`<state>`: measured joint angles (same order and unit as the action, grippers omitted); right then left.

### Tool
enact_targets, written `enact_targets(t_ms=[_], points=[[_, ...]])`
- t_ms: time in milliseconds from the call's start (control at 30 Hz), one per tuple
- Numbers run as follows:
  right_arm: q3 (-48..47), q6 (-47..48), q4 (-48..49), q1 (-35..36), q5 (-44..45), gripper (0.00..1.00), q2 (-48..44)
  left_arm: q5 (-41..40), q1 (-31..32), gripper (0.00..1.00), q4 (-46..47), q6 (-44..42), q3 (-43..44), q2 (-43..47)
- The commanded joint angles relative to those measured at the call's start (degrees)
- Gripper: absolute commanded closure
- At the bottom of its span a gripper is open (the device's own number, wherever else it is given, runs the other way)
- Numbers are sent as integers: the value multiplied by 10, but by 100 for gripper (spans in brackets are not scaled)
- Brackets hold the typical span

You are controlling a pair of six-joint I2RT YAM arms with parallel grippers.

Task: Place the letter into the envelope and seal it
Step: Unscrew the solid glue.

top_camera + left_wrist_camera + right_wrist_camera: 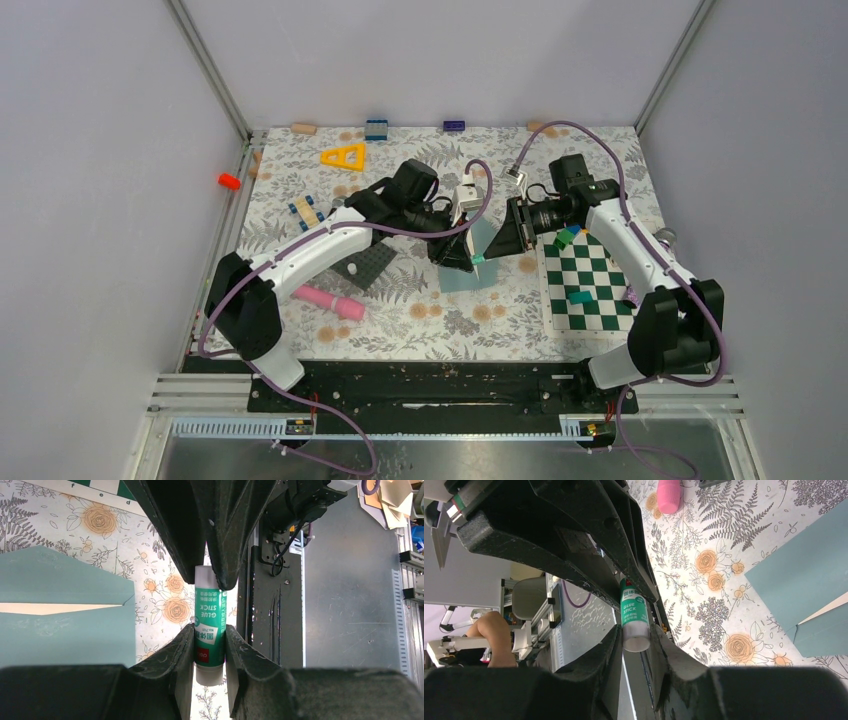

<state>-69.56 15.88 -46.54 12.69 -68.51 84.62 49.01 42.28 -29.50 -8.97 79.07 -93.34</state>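
Note:
A green-and-white glue stick (210, 620) hangs in the air between both grippers. My left gripper (210, 632) is shut on its green body. My right gripper (634, 632) faces it, its fingers pressed on the stick's white end (636, 641). From above, the two grippers (462, 255) (492, 250) meet tip to tip over the teal-grey envelope (468, 272). The envelope (65, 630) lies flat on the floral table with its flap open. A cream strip, the letter (45, 608), shows inside its mouth. The envelope (799, 575) is to the right in the right wrist view.
A green-and-white chessboard mat (590, 285) with small blocks lies at the right. A dark grey mat (372, 262) and a pink cylinder (330, 300) lie under the left arm. A yellow triangle (343, 156) and loose blocks sit along the back edge; a red peg (229, 181) is on the left wall.

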Motion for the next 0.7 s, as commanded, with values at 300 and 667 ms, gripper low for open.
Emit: enact_targets(t_ms=[300,667], points=[[35,123,-4,13,4,69,-88,113,-2,88,1,24,23,-25],[27,65,14,22,31,70,-72,57,-4,88,18,32,14,-12]])
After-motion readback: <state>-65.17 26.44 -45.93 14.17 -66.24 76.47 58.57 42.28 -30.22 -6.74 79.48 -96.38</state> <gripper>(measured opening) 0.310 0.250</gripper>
